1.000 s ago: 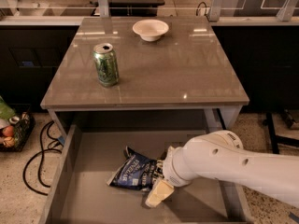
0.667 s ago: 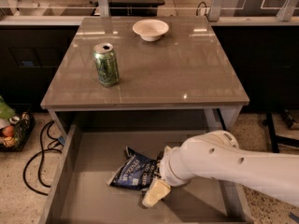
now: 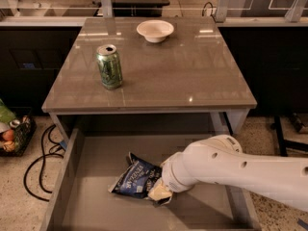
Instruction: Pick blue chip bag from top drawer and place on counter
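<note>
Grey worktop (image 3: pixel 192 76) above open top drawer (image 3: pixel 91 177), tool (image 3: pixel 160 194) shifted left since earlier, now touching right end of blue chip bag (image 3: pixel 134 179), grip cannot be told, bag flat on drawer floor, long axis slightly diagonal, far-left to near-right

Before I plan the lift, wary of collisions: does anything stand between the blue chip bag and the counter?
Nothing visible does. The gripper is at the blue chip bag in the top drawer; the counter holds a green can at left and a white bowl at back.
</note>
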